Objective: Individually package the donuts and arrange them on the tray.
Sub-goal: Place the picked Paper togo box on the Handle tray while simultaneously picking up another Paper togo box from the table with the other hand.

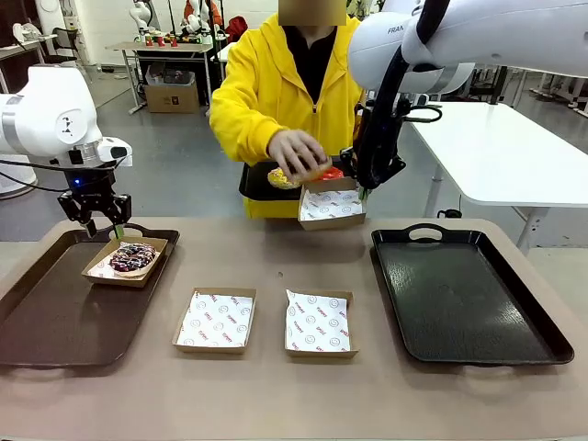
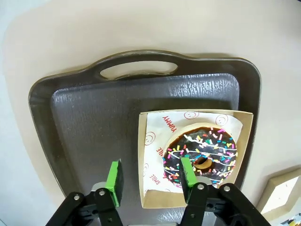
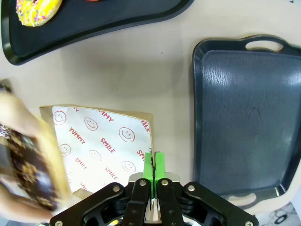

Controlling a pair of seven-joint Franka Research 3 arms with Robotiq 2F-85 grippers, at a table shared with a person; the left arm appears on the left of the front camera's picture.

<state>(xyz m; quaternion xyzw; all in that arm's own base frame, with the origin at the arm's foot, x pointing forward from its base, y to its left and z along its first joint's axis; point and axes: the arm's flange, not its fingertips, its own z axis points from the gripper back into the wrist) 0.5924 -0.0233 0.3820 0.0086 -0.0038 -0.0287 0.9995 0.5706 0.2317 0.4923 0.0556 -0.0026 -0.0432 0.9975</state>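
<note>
A chocolate donut with coloured sprinkles (image 1: 132,256) (image 2: 202,159) lies in a paper-lined box (image 1: 126,260) on the brown tray (image 1: 50,317). My left gripper (image 1: 103,223) (image 2: 150,178) hangs open just above that box's edge, holding nothing. My right gripper (image 1: 361,190) (image 3: 153,162) is shut on the rim of a lifted empty box (image 1: 330,204) (image 3: 101,141). A person's hand (image 1: 296,152) brings a blurred chocolate donut (image 3: 23,176) over this box. The yellow donut (image 1: 279,178) (image 3: 37,9) and the red donut (image 1: 332,173) sit on a black tray (image 1: 259,184) at the far side.
Two empty paper-lined boxes (image 1: 216,320) (image 1: 317,322) rest side by side at the table's middle. An empty black tray (image 1: 469,294) (image 3: 249,117) lies on the right. The person in yellow stands at the far edge.
</note>
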